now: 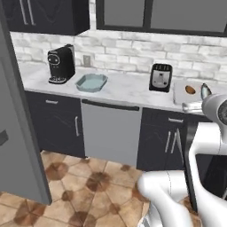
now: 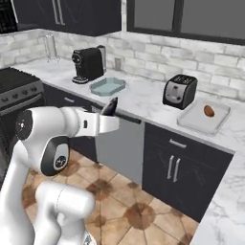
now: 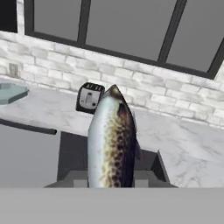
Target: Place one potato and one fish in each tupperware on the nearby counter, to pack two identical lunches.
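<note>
Fish [image 3: 111, 140] clamped upright between the closed fingers of the tool [image 3: 113, 177], speckled brown down one flank and silvery on the other, nose pointing away toward the brick wall. Seen in the right base view as a dark sliver [image 2: 110, 106] rising at the tip of the white arm, held in the air in front of the cabinet fronts, short of the counter [image 2: 143, 98]. In the left base view, poking up [image 1: 205, 91] just above the arm's rounded joint.

Tupperware [image 1: 91, 82], pale blue-green and shallow, lying on the counter just beside the black coffee machine [image 1: 61, 64], nothing visible inside. Second tray [image 2: 204, 116], pale grey in these views, lying farther along to the right of the black toaster [image 2: 179, 91], with a brown potato [image 2: 209, 111] resting in it.

Toaster standing between the two trays, well apart from the blue-green one and near the grey one. Grey dishwasher front [image 1: 110, 133] with a dark handle bar below the counter, between navy cabinet doors. Stove [image 2: 19, 91] at the far left of the right base view. Tall grey fridge door [image 1: 17, 133] open at the left edge of the left base view.
</note>
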Available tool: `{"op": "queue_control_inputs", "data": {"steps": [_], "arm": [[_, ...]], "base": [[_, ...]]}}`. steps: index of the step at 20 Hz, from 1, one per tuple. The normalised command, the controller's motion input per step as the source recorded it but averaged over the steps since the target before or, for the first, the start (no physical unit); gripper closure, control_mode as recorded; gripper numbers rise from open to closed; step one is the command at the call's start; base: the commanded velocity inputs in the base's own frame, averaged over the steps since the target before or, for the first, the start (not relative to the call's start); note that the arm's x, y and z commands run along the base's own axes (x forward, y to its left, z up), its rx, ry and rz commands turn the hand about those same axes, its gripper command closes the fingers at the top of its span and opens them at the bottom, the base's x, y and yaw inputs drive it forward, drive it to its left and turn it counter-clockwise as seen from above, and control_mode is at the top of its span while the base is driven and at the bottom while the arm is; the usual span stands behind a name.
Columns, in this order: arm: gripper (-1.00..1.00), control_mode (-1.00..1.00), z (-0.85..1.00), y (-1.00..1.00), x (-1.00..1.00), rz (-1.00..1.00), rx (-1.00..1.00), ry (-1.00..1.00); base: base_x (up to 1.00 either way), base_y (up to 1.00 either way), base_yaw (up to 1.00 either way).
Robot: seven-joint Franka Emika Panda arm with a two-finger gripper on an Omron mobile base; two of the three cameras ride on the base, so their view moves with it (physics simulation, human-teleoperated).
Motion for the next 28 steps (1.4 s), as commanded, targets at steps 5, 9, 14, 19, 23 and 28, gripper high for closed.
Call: {"op": "queue_control_inputs", "data": {"steps": [5, 9, 14, 19, 23, 28], "arm": [[1.00, 1.00, 0.00, 0.00, 0.00, 0.00, 0.00, 0.00], [1.00, 1.00, 0.00, 0.00, 0.00, 0.00, 0.00, 0.00], [1.00, 1.00, 0.00, 0.00, 0.00, 0.00, 0.00, 0.00], [1.00, 1.00, 0.00, 0.00, 0.00, 0.00, 0.00, 0.00], [1.00, 1.00, 0.00, 0.00, 0.00, 0.00, 0.00, 0.00], [1.00, 1.00, 0.00, 0.00, 0.00, 0.00, 0.00, 0.00]], "base": [[0.61, -0.30, -0.28], [0.67, -0.21, -0.33], [0.87, 0.00, -0.33], [1.00, 0.04, -0.25], [0.87, 0.03, -0.16], [0.51, 0.00, -0.13]]}}
